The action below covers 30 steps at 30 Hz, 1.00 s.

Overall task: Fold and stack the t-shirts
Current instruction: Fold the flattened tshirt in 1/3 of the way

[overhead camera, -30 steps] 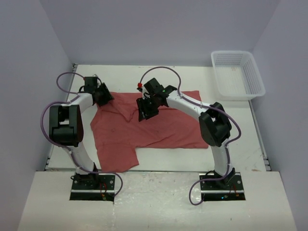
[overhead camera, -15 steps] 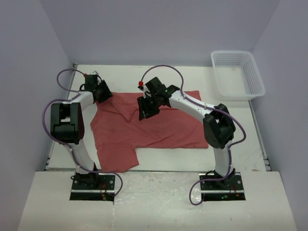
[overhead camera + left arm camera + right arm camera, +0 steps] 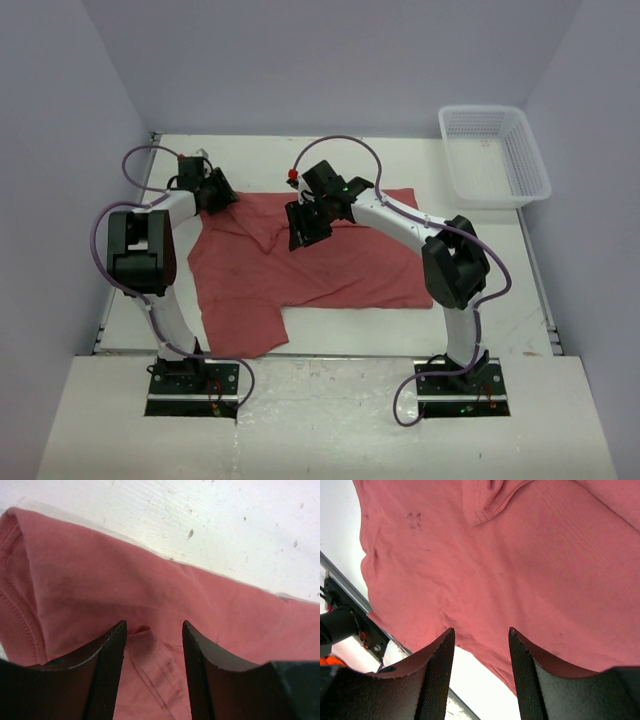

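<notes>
One brick-red t-shirt [image 3: 320, 262] lies spread and partly rumpled on the white table, one sleeve toward the near left. My left gripper [image 3: 214, 197] is open at the shirt's far left corner, its fingers either side of a folded hem seam [image 3: 155, 655] of the t-shirt [image 3: 100, 580]. My right gripper [image 3: 303, 232] is open and hovers above the shirt's upper middle, near the folded-over sleeve; in the right wrist view the gripper [image 3: 481, 635] holds nothing, with the t-shirt [image 3: 530, 565] below.
A white plastic mesh basket [image 3: 493, 154] stands at the far right corner of the table [image 3: 400, 160]. Purple cables loop over both arms. The table's metal front rail [image 3: 350, 605] shows in the right wrist view.
My left gripper has moved slightly toward the far left corner of the shirt. The right arm has barely moved.
</notes>
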### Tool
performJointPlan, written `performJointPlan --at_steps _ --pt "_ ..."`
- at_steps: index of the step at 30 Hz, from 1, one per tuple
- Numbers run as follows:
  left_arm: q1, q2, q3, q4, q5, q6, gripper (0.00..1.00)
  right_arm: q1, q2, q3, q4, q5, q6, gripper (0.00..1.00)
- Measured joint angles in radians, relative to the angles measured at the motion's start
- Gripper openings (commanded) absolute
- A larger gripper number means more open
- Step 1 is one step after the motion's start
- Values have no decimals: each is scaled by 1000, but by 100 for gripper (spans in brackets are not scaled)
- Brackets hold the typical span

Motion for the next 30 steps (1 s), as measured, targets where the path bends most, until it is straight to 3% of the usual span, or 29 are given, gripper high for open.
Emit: performJointPlan --at_steps 23,30 --pt "0 0 -12 12 69 -16 48 0 0 -6 0 0 1 49" --pt "0 0 -12 0 51 -13 40 0 0 -11 0 0 2 49"
